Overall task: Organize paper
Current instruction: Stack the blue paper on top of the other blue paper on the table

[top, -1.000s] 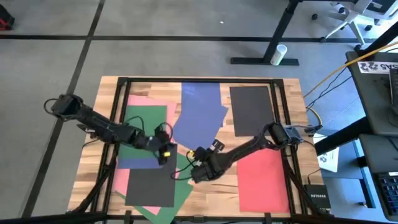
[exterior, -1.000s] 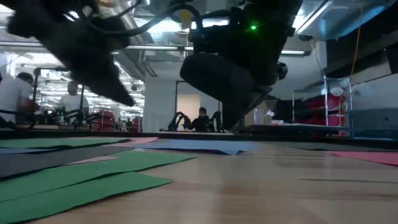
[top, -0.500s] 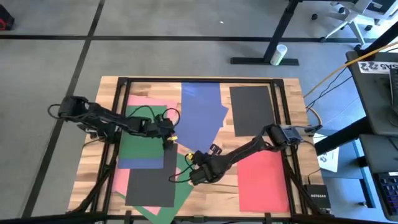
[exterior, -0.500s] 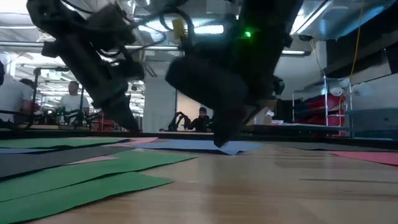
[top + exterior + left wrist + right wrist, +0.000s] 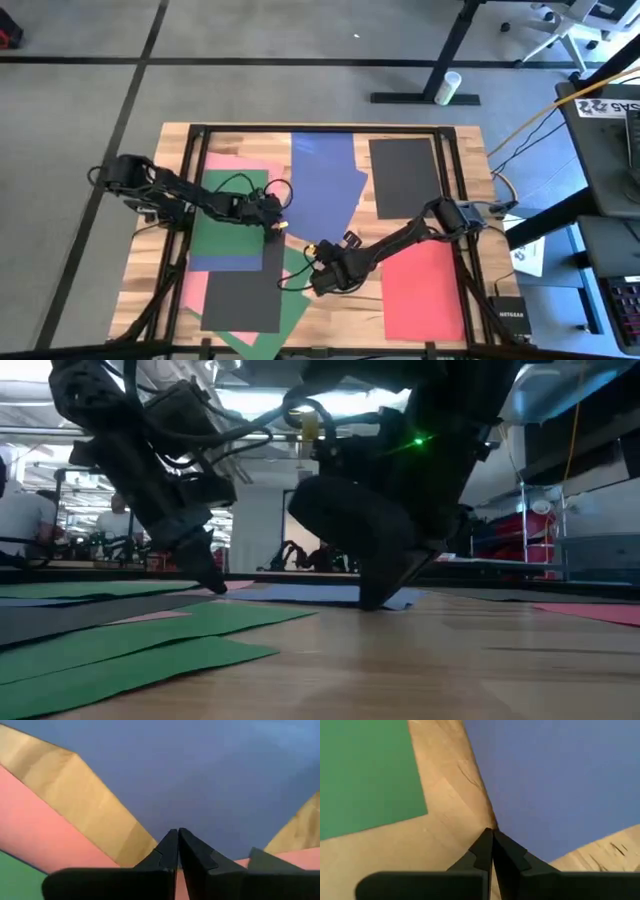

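Left gripper (image 5: 277, 226), fingers pressed together w/ nothing visibly between them, tips down at the near edge of the big blue sheet (image 5: 322, 185), just beside the pink sheet (image 5: 232, 165) and green sheet (image 5: 228, 205) at worktop (image 5: 330, 318) left. Right gripper (image 5: 312, 252), fingers likewise closed to a point, tips at the same blue sheet's lower corner, bare wood beside.

Progress, as a judgement: early. Sheets scattered, overlapping, skewed; no single tidy stack yet. Both grippers seemingly pinning or nudging the big blue sheet; gathering and squaring up all left to do.

Count, left to right in high view:
- pink: 2 visible (top left; lower-left strip (image 5: 192, 288))
- green: approx 2 (left; front one (image 5: 290, 300) under black)
- blue: 2 (small one (image 5: 228, 260) under left arm; big centre)
- black: 2 (front left (image 5: 242, 298); back right (image 5: 404, 178))
- red: 1 (image 5: 422, 288), right, well apart from the rest.

More hidden underneath: cannot tell.
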You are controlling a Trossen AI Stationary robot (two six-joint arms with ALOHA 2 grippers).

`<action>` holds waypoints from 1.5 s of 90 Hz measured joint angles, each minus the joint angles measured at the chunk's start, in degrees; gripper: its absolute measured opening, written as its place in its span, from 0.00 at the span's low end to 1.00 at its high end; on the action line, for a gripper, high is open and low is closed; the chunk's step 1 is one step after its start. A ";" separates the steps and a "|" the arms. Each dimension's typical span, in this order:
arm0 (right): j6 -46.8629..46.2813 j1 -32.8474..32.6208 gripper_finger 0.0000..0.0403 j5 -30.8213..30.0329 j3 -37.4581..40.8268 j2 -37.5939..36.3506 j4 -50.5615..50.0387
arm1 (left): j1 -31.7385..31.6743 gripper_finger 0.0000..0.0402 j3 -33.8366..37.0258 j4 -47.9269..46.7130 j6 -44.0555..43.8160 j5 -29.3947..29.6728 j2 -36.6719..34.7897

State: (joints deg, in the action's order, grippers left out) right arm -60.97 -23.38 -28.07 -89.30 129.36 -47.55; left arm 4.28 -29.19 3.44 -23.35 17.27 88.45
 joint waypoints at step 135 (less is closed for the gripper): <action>2.10 -0.33 0.00 -5.30 1.68 -4.94 0.41 | -2.94 0.00 0.33 4.94 1.72 0.91 0.30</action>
State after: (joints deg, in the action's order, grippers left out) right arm -58.87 -23.70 -33.36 -87.61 124.43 -47.13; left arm 1.34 -28.86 8.38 -21.63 18.18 88.75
